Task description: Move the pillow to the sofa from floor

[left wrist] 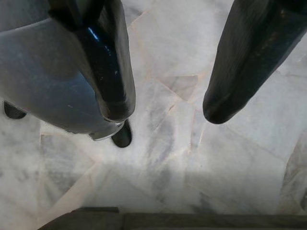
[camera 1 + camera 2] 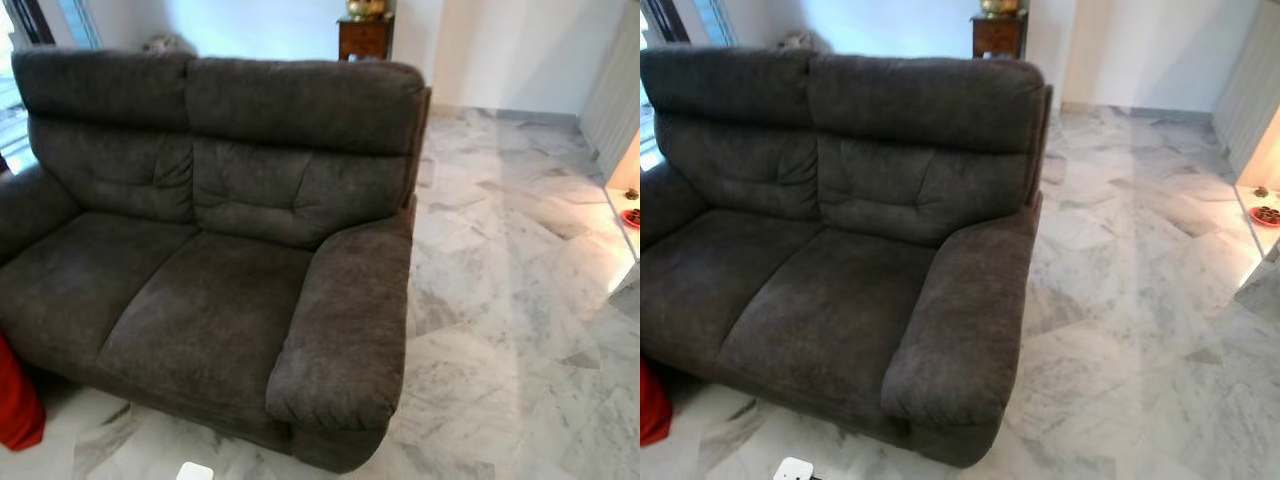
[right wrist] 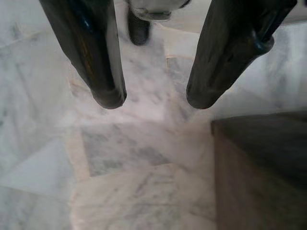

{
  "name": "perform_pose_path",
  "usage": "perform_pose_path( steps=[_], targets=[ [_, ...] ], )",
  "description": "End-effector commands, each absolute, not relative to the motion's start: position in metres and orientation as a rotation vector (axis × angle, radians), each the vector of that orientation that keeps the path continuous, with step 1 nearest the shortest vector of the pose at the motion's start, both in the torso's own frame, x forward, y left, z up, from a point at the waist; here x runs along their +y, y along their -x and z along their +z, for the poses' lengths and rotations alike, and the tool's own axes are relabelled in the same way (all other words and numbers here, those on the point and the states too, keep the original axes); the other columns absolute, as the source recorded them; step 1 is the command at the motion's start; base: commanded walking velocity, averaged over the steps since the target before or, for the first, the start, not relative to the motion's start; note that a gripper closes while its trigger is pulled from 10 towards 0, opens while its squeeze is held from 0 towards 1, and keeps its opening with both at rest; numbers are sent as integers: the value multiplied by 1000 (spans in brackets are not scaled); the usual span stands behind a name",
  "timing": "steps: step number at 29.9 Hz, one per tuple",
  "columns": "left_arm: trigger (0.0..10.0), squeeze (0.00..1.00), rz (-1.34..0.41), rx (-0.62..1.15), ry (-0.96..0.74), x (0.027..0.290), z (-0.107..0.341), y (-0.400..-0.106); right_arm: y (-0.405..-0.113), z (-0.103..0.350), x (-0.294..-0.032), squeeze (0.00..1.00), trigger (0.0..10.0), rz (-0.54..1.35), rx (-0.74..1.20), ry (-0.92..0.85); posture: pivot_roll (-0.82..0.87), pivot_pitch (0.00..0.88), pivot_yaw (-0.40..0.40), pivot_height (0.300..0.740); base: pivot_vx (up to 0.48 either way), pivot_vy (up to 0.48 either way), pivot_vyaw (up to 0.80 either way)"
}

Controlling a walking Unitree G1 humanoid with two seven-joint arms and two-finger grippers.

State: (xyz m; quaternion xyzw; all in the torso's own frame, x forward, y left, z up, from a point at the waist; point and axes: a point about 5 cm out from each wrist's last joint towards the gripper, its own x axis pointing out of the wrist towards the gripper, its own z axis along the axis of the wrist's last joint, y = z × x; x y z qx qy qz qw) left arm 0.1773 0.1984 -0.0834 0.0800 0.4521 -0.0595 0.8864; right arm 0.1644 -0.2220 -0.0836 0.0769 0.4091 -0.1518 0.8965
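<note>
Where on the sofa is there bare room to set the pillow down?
Both seat cushions of the sofa are bare, from the left armrest to the right armrest. The red pillow sits on the marble floor off the sofa's front left corner, the only crowded spot.

You are looking at a white and grey veined marble floor (image 2: 500, 330) that runs from your feet to the far wall. On it, at about ten o'clock, stands a dark grey two-seat fabric sofa (image 2: 210, 250), its seats bare. At eight o'clock a red pillow (image 2: 15, 400) rests on the floor, close against the sofa's front left corner. At six o'clock, a small white part of your own arm shows. At twelve o'clock a wooden cabinet (image 2: 364, 38) stands behind the sofa.
</note>
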Motion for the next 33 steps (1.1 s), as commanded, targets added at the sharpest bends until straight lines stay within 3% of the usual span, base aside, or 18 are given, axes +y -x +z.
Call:
perform_pose_path(
  steps=[1, 15, 25, 33],
  targets=[
    [10000, 0, -117, 954, -175, 201, -83, -178, -154, -87, -225, 0, 10000, -334, 877, -159, -66, 17, 62, 740, 0, 371, 0],
    [10000, 0, -118, 953, -166, 195, -82, -184, -154, -87, -226, 0, 10000, -340, 878, -168, -66, 33, 64, 740, 0, 369, 0],
    [10000, 0, -143, 943, -156, 168, -83, -189, -152, -89, -222, 0, 10000, -328, 888, -173, -61, 45, 64, 740, 0, 366, 0],
    [10000, 0, -128, 950, -159, 179, -83, -185, -152, -89, -221, 0, 10000, -325, 889, -176, -59, 48, 64, 740, 0, 364, 0]
  ],
)
